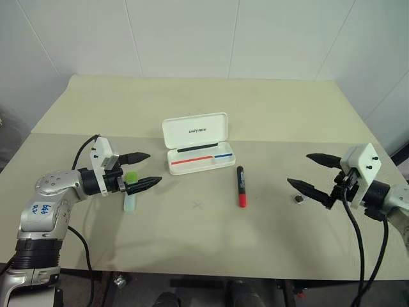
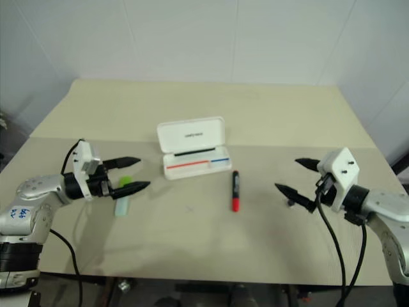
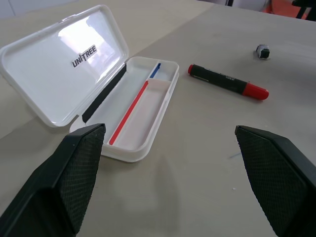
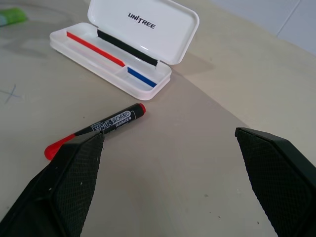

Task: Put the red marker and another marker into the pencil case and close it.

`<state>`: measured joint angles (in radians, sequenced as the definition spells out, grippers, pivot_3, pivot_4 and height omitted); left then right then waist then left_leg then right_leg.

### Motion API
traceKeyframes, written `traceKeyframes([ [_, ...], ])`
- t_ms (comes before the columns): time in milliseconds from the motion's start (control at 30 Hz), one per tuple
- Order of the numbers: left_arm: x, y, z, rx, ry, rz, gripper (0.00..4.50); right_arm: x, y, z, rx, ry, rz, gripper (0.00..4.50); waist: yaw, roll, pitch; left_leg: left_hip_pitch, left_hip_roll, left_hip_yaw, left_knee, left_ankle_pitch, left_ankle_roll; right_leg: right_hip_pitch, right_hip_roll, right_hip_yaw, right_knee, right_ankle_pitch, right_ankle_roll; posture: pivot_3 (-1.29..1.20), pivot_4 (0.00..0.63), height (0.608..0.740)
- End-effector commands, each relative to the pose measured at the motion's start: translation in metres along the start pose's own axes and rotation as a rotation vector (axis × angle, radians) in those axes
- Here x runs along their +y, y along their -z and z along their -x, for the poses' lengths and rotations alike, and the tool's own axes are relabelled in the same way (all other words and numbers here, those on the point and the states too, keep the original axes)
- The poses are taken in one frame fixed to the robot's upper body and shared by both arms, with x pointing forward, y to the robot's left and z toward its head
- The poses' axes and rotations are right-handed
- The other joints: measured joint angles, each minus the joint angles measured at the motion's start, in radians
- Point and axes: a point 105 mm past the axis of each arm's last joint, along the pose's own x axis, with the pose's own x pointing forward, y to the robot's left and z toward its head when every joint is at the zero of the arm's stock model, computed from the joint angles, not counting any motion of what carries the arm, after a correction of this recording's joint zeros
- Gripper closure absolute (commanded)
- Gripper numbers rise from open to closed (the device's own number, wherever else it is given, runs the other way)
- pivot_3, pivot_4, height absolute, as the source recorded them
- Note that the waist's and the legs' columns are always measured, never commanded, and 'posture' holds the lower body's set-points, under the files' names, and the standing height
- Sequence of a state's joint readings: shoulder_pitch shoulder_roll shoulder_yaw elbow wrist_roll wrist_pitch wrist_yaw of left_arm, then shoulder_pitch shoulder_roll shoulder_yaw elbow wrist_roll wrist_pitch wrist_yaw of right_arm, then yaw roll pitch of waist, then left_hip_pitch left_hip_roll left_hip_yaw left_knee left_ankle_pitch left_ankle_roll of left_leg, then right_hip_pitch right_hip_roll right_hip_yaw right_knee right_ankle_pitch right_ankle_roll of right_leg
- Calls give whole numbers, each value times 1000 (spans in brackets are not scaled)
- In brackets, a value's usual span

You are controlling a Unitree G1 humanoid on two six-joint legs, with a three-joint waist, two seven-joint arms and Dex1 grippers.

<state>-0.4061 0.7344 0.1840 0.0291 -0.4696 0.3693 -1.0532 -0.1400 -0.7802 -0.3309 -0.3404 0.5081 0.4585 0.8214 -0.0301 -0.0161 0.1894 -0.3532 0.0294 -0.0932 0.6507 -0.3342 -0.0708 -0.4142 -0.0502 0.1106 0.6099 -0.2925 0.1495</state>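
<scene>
So the pencil case (image 1: 198, 146) sits mid-worktop (image 1: 268, 115), lid up on its far side. The red marker (image 1: 241, 186) lies just right of it and a bit nearer. The other marker (image 1: 130, 190) is off to the left, under the left hand (image 1: 146, 170). Right hand (image 1: 309, 171) hovers far right.

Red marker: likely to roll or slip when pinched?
Probably rolls if nudged sideways: the red marker has a round barrel lying flat on the bare table. Likely stiff and light. Its smooth, slim body may slip unless pinched mid-barrel.
</scene>
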Motion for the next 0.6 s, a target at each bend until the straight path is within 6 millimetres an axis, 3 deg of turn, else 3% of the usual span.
traceKeyframes([
  [33,0,-13,4,-8,15,-67,30,15,0,-14,-48,-33,-23,0,0,0,0,0,0,0,0,0,0,0,0,0,0,0,0,0,150,740],
  [200,-2,-14,-8,-22,32,-75,30,27,-2,-21,-76,-41,-36,0,5,0,0,0,0,0,1,0,0,0,0,0,0,0,0,0,150,740],
  [500,3,-5,-22,30,57,-137,30,38,-36,-36,-155,-138,40,0,-1,0,0,1,0,1,1,0,0,0,0,0,1,0,0,0,150,740],
  [600,0,-7,-30,20,79,-152,641,39,-42,-40,-173,-168,58,0,2,0,0,1,0,0,0,1,1,0,1,0,2,0,-1,0,150,740],
])
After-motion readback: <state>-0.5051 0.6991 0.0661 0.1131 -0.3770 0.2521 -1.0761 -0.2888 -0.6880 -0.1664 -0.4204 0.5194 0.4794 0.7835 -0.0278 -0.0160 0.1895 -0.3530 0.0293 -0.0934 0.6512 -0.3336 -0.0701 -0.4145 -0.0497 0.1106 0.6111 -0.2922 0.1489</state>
